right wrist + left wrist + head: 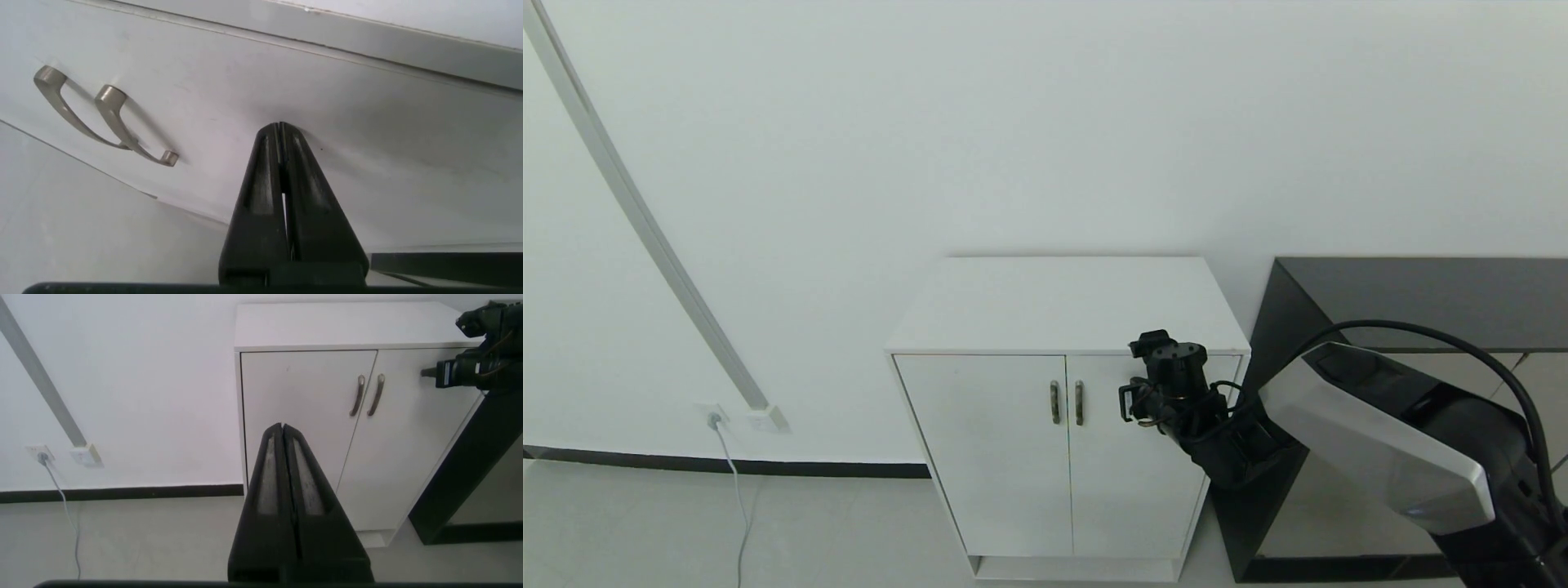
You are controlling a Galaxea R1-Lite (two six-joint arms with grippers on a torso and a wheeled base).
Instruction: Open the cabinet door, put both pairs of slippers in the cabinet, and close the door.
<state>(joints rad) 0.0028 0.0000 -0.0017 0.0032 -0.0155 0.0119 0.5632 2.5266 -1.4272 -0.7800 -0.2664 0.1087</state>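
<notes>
Holds right jaws together at the shut right cabinet door (1111, 506), perhaps touching it. Holds left jaws together, farther back.

Cabinet (1062, 306) interior hidden behind both shut doors. Right door (1131, 490): partly covered by the right arm (1372, 433) in the head view, and the upper outer corner is blocked in the left wrist view. Left gripper (282, 429) covers the lower left door there — bottom edge can't be made out. Dark panel (1421, 298) beside the cabinet runs off the right edge, lower part behind the arm. Socket cable (742, 531) cut by the bottom edge. Right wrist view — door runs off the right edge.
</notes>
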